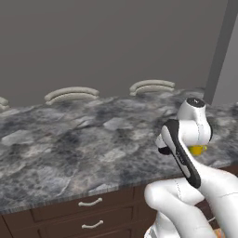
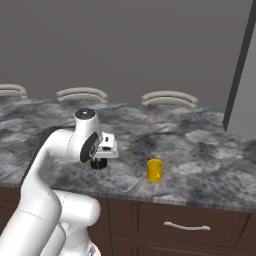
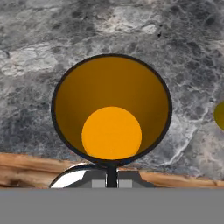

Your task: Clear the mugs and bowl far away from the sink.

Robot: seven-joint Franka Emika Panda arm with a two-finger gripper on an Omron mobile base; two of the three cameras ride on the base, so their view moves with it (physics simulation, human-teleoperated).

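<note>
Orange mug (image 3: 111, 109) pinched by its handle in closed pincer (image 3: 111, 171), above marble counter (image 3: 183, 65)

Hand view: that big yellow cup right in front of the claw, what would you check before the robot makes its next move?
1. Grip: the gripper is shut on the handle of the held mug: ok.
2. Held mug is empty, orange bottom in plain sight: ok.
3. Held mug lifted off the counter or resting on it: cannot tell.
4. Second mug stands upright, apart from the gripper, off to its side: ok.
5. Bare marble around the gripper for a set-down: ok.
6. Far enough from the sink: cannot tell.
</note>
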